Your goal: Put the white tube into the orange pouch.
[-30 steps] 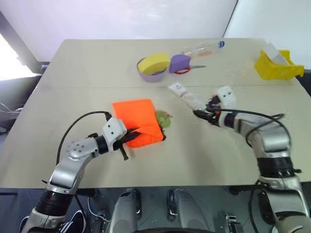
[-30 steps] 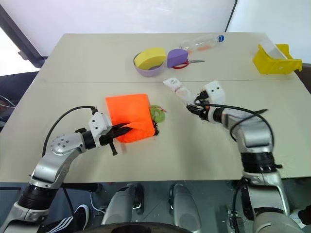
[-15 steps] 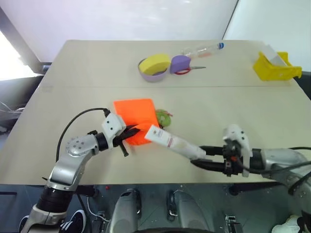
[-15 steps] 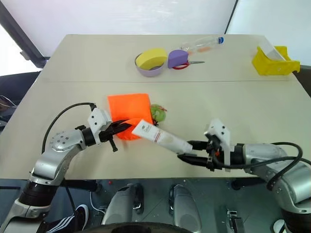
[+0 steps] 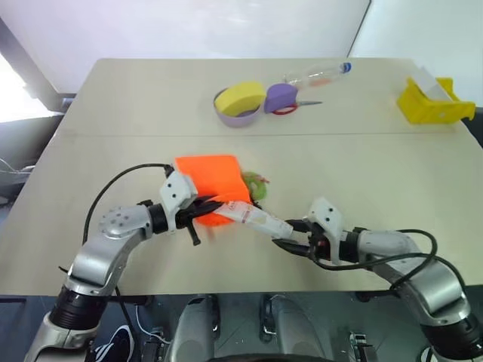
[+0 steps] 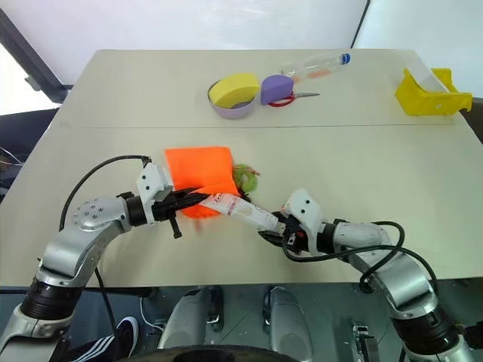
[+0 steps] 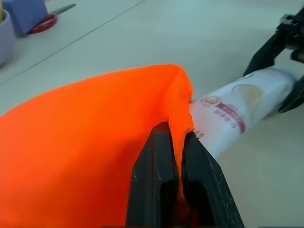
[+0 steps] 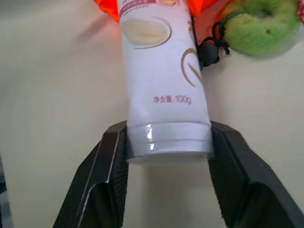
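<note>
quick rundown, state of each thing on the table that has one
white tube: gripped at its cap end by the right tool, crimped end at the pouch mouth
orange pouch: edge pinched and lifted by the left tool, mouth held open
plastic bottle: lying on its side, blue cap on
scissors: lying flat
lilac bowl: upright, yellow sponge inside

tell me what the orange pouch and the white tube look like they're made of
The orange pouch: seemingly thin matte fabric; it folds and creases softly where the left tool pinches its edge.
The white tube: probably soft plastic with a slight sheen, carrying printed text and a glossy highlight near the cap.
</note>
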Motion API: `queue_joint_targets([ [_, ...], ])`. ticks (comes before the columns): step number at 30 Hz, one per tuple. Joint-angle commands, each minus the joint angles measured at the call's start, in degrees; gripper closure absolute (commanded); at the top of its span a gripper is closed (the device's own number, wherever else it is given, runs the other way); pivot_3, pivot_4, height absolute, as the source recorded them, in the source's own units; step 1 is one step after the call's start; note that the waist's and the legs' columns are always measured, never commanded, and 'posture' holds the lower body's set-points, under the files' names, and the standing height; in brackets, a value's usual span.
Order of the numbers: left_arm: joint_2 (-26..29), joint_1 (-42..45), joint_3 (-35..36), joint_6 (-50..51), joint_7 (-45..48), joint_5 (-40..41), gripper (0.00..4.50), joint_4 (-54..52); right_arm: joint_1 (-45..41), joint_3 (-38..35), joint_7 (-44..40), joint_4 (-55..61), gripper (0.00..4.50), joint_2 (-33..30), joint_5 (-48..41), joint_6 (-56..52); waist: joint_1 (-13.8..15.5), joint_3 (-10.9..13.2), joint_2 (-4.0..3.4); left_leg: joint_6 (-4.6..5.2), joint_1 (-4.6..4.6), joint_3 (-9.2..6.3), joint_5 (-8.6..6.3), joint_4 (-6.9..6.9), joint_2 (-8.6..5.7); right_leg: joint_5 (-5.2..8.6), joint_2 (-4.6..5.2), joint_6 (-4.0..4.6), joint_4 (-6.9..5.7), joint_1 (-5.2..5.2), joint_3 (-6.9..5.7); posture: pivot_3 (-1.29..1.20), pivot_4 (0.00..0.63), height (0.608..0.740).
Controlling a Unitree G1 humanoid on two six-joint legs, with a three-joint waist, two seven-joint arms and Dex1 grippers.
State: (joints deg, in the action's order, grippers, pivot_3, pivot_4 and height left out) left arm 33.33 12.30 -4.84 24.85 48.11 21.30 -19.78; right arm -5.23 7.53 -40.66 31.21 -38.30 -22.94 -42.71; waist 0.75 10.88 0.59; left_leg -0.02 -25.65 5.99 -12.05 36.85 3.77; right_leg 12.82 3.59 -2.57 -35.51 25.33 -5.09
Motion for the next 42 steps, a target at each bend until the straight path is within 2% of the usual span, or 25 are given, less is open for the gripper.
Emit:
queue_joint_targets([
  [1, 0.3, -1.3, -0.7, 1.3, 0.3, 1.4, 4.50, -4.7, -2.1, 0.9, 5.8, 1.9, 2.69, 4.8, 0.5, -2.4, -0.1, 0.0, 0.00, 0.00, 0.00, 0.00, 0.00, 0.02, 0.00, 0.00, -0.02, -0.01, -0.02, 0.00, 0.00, 0.00, 0.150, 0.740],
  [6, 0.6, -2.6, -1.0, 1.3, -0.2, 0.7, 4.50, -4.4, -2.8, 0.9, 8.3, 8.0, 2.69, 7.4, -4.8, -11.6, -0.1, 0.0, 0.00, -0.13, 0.08, -0.01, -0.08, 0.24, 0.06, 0.04, 0.08, -0.04, -0.08, -0.06, 0.01, 0.00, 0.150, 0.740],
  [10, -0.1, -2.8, -1.7, 0.1, -0.3, -0.1, 4.50, -3.2, -6.4, 0.1, 11.6, 7.2, 2.69, 11.5, -8.1, -18.7, -0.1, 0.0, -0.01, -0.20, 0.11, -0.01, -0.12, 0.23, 0.08, -0.07, 0.15, 0.09, 0.03, -0.06, 0.03, 0.00, 0.150, 0.740],
  [13, -0.6, -2.4, -2.4, -0.5, -0.6, -0.7, 4.50, -2.3, -9.9, 1.5, 14.5, 4.5, 2.69, 13.8, -6.7, -21.7, -0.2, 0.0, -0.02, -0.20, 0.13, -0.02, -0.12, 0.22, 0.11, -0.18, 0.15, 0.17, 0.05, -0.04, 0.03, 0.00, 0.150, 0.740],
  [17, -0.5, -1.7, -3.3, -1.2, 0.0, -1.4, 4.50, -2.1, -14.8, 0.4, 19.9, 2.3, 2.69, 20.0, -6.8, -26.2, -0.3, 0.0, -0.03, -0.20, 0.15, -0.02, -0.12, 0.21, 0.15, -0.29, 0.09, 0.28, 0.01, -0.01, 0.03, 0.00, 0.150, 0.740],
  [20, -0.4, -1.3, -3.1, -1.3, -0.2, -1.5, 4.50, -2.1, -15.7, 1.3, 23.0, 0.9, 2.69, 20.7, -4.7, -28.2, -0.1, 0.0, -0.03, -0.18, 0.13, -0.01, -0.10, 0.21, 0.14, -0.44, 0.08, 0.49, -0.10, 0.05, 0.03, 0.00, 0.150, 0.740],
  [25, 0.7, -1.0, -2.8, -1.7, 0.7, -1.8, 4.50, -1.7, -19.9, 2.6, 26.3, -0.5, 2.69, 25.7, -4.2, -31.3, -0.4, 0.0, -0.03, -0.01, 0.09, 0.04, 0.00, 0.22, 0.10, -0.39, 0.00, 0.40, -0.10, 0.08, 0.07, 0.00, 0.150, 0.740],
  [28, 0.6, -0.9, -2.6, -1.4, 1.0, -1.4, 4.50, -1.5, -22.0, 2.5, 28.2, -3.5, 2.69, 26.6, -2.2, -31.2, -0.5, 0.0, -0.03, -0.01, 0.11, 0.06, 0.00, 0.22, 0.10, -0.39, -0.02, 0.40, -0.13, 0.09, 0.07, 0.00, 0.150, 0.740],
  [32, 0.6, -0.7, -3.0, -2.2, 1.2, -2.2, 4.50, -0.6, -23.7, 9.1, 27.0, -5.8, 2.69, 26.0, -0.4, -29.6, -0.7, 0.0, -0.03, -0.03, 0.13, 0.05, -0.01, 0.22, 0.11, -0.39, 0.00, 0.41, -0.16, 0.09, 0.07, 0.00, 0.150, 0.740],
  [34, 0.6, -0.8, -3.1, -2.7, 1.3, -2.6, 4.50, -0.4, -23.7, 9.3, 26.8, -6.8, 2.69, 26.3, 0.0, -29.2, -0.9, 0.0, -0.04, -0.04, 0.15, 0.04, -0.02, 0.22, 0.11, -0.39, 0.00, 0.41, -0.17, 0.09, 0.07, 0.00, 0.150, 0.740],
  [42, -0.6, 1.0, -1.1, -2.0, 0.9, -0.3, 4.50, 0.2, -25.7, 18.1, 21.3, -12.5, 2.69, 20.4, 6.1, -19.3, -1.7, 0.0, -0.03, -0.04, 0.25, 0.05, -0.02, 0.23, 0.10, -0.29, 0.02, 0.23, -0.30, 0.08, 0.07, 0.00, 0.150, 0.740],
])
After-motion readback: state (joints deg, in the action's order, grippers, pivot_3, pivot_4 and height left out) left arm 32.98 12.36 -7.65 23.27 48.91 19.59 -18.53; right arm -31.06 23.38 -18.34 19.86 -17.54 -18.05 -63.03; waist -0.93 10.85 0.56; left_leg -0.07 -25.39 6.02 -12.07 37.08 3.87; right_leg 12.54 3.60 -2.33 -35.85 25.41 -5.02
